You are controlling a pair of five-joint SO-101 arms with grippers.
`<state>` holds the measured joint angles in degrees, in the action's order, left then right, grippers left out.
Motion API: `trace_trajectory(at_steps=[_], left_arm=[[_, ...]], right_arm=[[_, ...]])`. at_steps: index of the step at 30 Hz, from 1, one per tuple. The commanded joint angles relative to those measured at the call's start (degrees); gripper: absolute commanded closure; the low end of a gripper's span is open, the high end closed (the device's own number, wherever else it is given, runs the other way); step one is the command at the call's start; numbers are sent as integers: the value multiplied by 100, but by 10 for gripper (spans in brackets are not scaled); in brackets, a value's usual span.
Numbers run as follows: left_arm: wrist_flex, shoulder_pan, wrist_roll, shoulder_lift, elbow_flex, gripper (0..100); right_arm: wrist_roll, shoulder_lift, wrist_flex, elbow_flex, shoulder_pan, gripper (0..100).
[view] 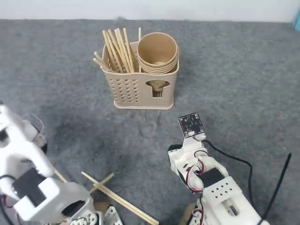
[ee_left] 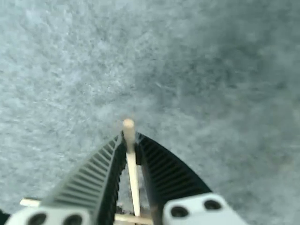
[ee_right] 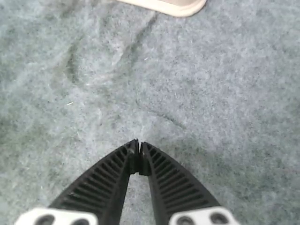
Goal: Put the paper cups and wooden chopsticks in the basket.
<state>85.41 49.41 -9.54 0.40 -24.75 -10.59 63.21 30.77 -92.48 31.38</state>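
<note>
Grey carpet (ee_left: 211, 70), L jaws clamping chopstick (ee_left: 129, 138) w/ tip poking past, R jaws clenched.

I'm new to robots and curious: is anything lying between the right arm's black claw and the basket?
No, just bare grey carpet, slightly creased, lies between the right gripper and the basket, as the right wrist view shows.

Bare grey table (view: 234, 79) is lying open on both sides of the basket (view: 140, 91), and between it and the left arm (view: 33, 187) and right arm (view: 213, 187). The basket's mouth is crowding up: stacked paper cups (view: 157, 51) are filling one compartment, and bundled chopsticks (view: 117, 49) are leaning out above the other's rim. Loose chopsticks (view: 123, 200) are lying crossed just beside the left arm. A black cable (view: 234, 158) is trailing beside the right arm.
</note>
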Motion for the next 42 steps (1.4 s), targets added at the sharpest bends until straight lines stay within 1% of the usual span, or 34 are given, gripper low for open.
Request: trace_trajectory(at_steps=[1, 5, 10, 13, 17, 20, 23, 27, 29, 31, 33, 37, 39, 42], left_arm=[[905, -237, -53, -18, 1244, 988], [1503, -448, -62, -18, 2369, 988], [1486, -774, -607, -114, 3582, 988], [1468, -1204, -668, -378, 4189, 988], [1451, -1846, -1178, -853, 5103, 988], [1451, -2453, -1477, -1169, 5947, 988], [1081, -2971, -1820, -1336, 6774, 988], [255, -3481, -2215, -1371, 7503, 988], [-369, -3657, -2330, -1354, 7503, 988], [-1020, -3780, -2330, -1275, 7213, 988], [-1477, -3912, -2259, -1178, 6888, 988], [-2101, -4088, -1925, -1055, 6176, 988], [-2426, -4167, -1890, -1055, 5815, 988], [-2611, -4308, -1890, -1081, 5385, 988]], right_arm=[[79, 101, -119, 79, -40, 991], [79, 101, -119, 79, -40, 991], [79, 101, -127, 79, -40, 991], [79, 101, -127, 79, -40, 991], [79, 101, -127, 79, -40, 991], [79, 101, -127, 79, -48, 991], [79, 101, -127, 79, -48, 991], [79, 101, -127, 79, -48, 991], [79, 101, -127, 79, -48, 991], [79, 101, -127, 79, -48, 991], [79, 101, -127, 79, -48, 991], [79, 101, -127, 79, -48, 991], [79, 101, -127, 88, -48, 991], [79, 101, -127, 88, -48, 991]])
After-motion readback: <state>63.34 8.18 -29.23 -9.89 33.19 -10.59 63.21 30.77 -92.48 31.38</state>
